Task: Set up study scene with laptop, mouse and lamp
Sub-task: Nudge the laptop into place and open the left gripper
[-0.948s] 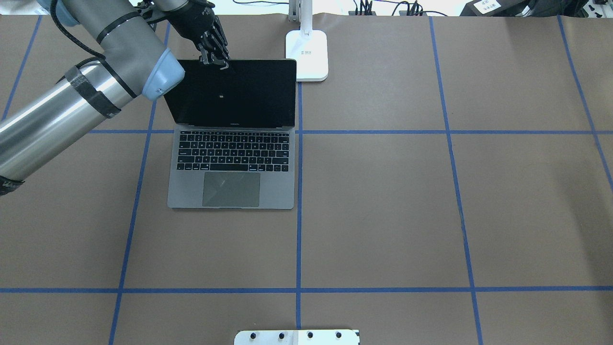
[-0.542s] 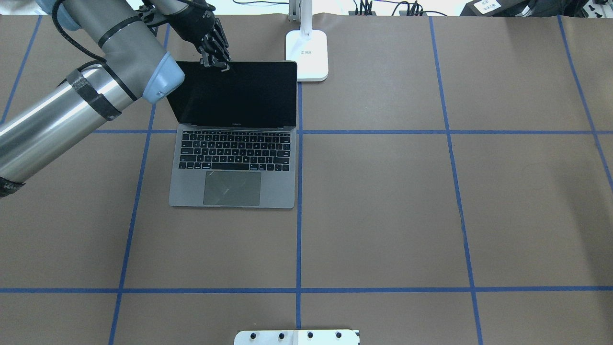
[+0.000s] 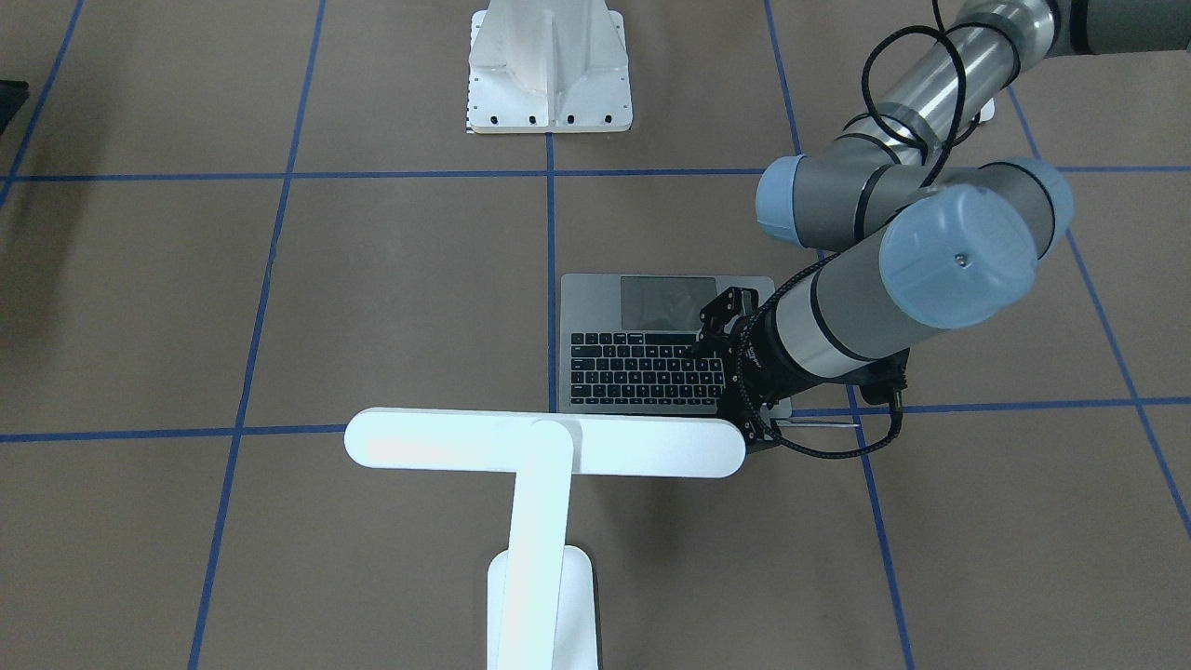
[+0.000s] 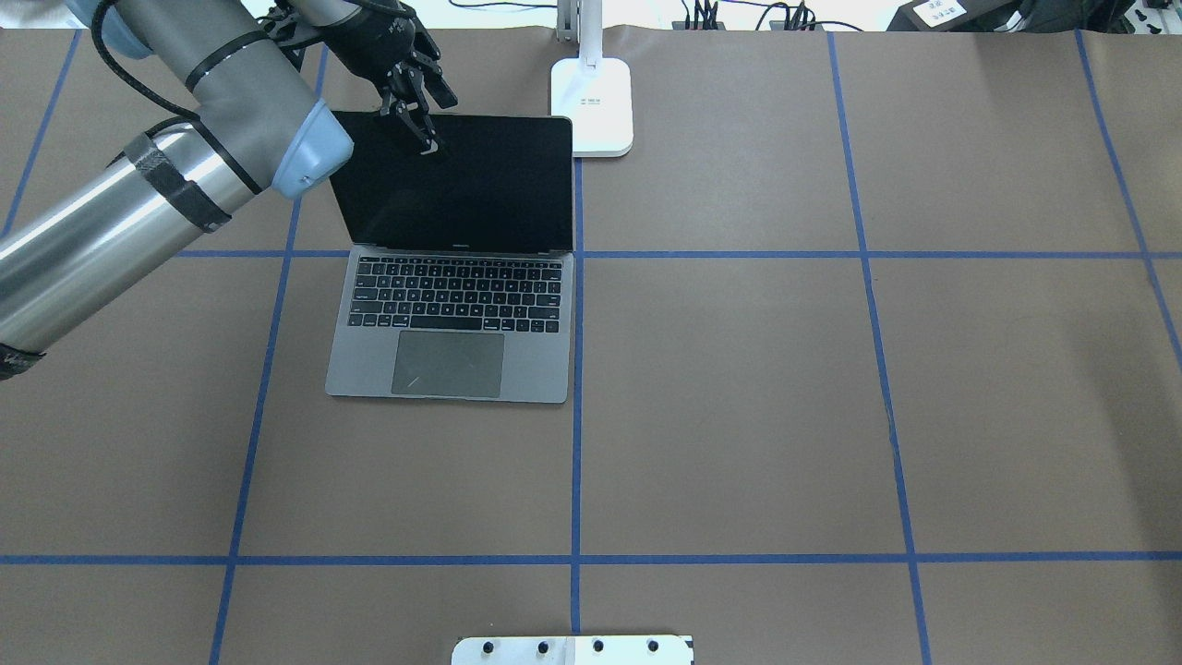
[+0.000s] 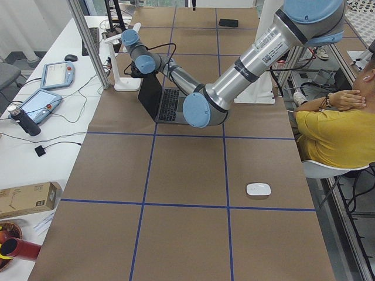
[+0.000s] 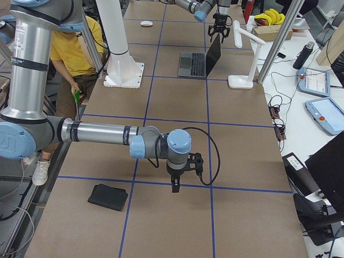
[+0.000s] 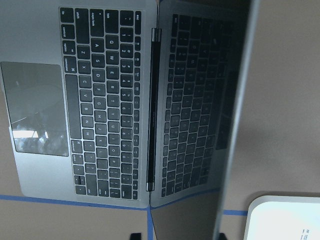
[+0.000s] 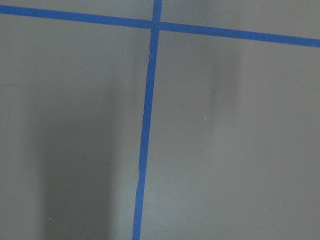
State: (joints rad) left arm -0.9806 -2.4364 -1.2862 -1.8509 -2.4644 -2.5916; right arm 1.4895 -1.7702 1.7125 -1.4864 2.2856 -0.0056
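The laptop (image 4: 452, 314) stands open at the table's far left, its dark screen upright; it also shows in the left wrist view (image 7: 100, 100) and the front view (image 3: 651, 354). My left gripper (image 4: 436, 123) hovers at the lid's top edge with its fingers spread, holding nothing. The white lamp stands right of the laptop, with its base (image 4: 592, 106) on the table and its bar head (image 3: 544, 442) above. The white mouse (image 5: 258, 189) lies alone at the near left end. My right gripper (image 6: 180, 177) points down over bare table; it is open.
The white ribbed pedestal (image 3: 549, 70) is bolted at the table's near middle edge. A black mouse pad (image 6: 108, 196) lies at the right end near my right arm. A seated person in yellow (image 5: 334, 134) is beside the table. Blue tape lines grid the brown surface.
My left gripper's fingers have spread and let go of the lid's top edge. The laptop base has shifted slightly to the right.
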